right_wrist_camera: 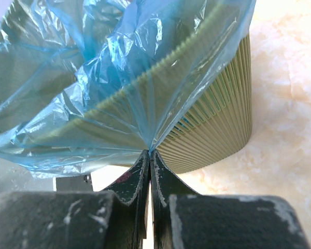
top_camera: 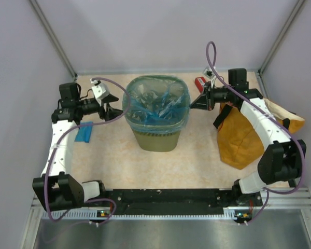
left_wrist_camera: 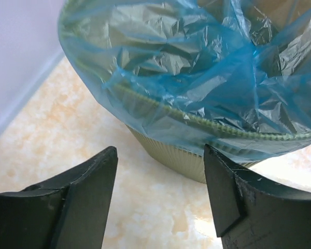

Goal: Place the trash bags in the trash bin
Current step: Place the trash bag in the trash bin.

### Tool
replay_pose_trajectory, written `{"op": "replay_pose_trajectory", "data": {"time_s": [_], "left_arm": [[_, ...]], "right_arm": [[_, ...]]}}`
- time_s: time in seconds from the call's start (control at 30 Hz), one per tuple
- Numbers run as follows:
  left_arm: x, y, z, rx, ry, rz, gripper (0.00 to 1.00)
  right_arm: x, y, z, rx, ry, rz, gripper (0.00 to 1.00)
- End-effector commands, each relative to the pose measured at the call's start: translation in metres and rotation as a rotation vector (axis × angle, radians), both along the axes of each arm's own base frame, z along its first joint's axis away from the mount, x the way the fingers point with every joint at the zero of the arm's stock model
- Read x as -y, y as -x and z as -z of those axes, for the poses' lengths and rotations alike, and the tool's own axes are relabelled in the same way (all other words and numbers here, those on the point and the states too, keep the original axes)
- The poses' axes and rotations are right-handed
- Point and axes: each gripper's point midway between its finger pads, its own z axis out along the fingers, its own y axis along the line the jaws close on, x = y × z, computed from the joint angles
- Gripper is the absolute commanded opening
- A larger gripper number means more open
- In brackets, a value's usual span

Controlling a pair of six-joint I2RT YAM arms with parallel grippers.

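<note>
The right gripper point(right_wrist_camera: 150, 153) is seen with its jaws pressed together on a pinch of the big trash bag point(right_wrist_camera: 93, 78), the film drawn to a point at the fingertips. The left gripper point(left_wrist_camera: 159, 153) is held wide apart with nothing between its fingers, just short of the same bag's overhanging hem.

Directly ahead of both tools, and between them, the trash bin point(top_camera: 155, 140) is stood upright. Its long axis is vertical, its mouth is turned up and its wall narrows toward the base. Only a slice of that wall is shown in the wrist views. The big bag is draped inside with its mouth upward and its hem folded out over the rim. Its bottom is lost among crinkles, and whether the hem is seated all the way round cannot be told.

Back along the left arm from its gripper, a folded trash bag point(top_camera: 84, 133) is laid flat on the table point(top_camera: 109, 161). Two bags and one bin are counted.

Just beyond the right gripper's wrist, one red box point(top_camera: 200, 83) is partly hidden by it. Behind that gripper, one mustard sack point(top_camera: 238, 140) is partly covered by the arm.
</note>
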Motion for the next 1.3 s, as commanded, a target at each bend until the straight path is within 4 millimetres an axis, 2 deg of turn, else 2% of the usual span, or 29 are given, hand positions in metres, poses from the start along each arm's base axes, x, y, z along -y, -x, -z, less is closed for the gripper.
{"op": "replay_pose_trajectory", "data": {"time_s": [0.0, 0.23, 0.33, 0.43, 0.5, 0.77, 0.93, 1.1, 1.27], "left_arm": [[-0.001, 0.012, -0.015, 0.119, -0.075, 0.129, 0.73], [-0.006, 0.016, 0.000, 0.176, -0.157, 0.279, 0.80], [-0.005, 0.014, 0.007, 0.149, -0.132, 0.331, 0.83], [-0.005, 0.001, 0.004, 0.159, -0.083, 0.351, 0.87], [-0.005, -0.006, 0.004, 0.154, -0.064, 0.347, 0.96], [-0.002, 0.000, -0.008, 0.153, -0.033, 0.335, 0.97], [0.003, 0.016, -0.028, 0.186, -0.004, 0.328, 0.97], [0.008, 0.022, -0.043, 0.214, 0.037, 0.329, 0.95], [0.015, 0.020, -0.039, 0.185, 0.052, 0.350, 0.92]], "right_arm": [[-0.003, 0.001, -0.043, 0.126, -0.012, 0.000, 0.00], [-0.004, -0.003, -0.048, 0.131, 0.016, 0.013, 0.00], [-0.008, -0.003, -0.051, 0.130, 0.024, 0.011, 0.00], [-0.013, -0.003, -0.049, 0.128, 0.039, 0.006, 0.00], [-0.016, -0.003, -0.046, 0.124, 0.053, 0.006, 0.00], [-0.018, -0.006, -0.037, 0.113, 0.082, 0.006, 0.00], [-0.018, -0.005, -0.035, 0.119, 0.099, 0.008, 0.00], [-0.018, -0.004, -0.040, 0.136, 0.099, 0.010, 0.00], [-0.017, -0.004, -0.042, 0.145, 0.099, 0.012, 0.00]]}}
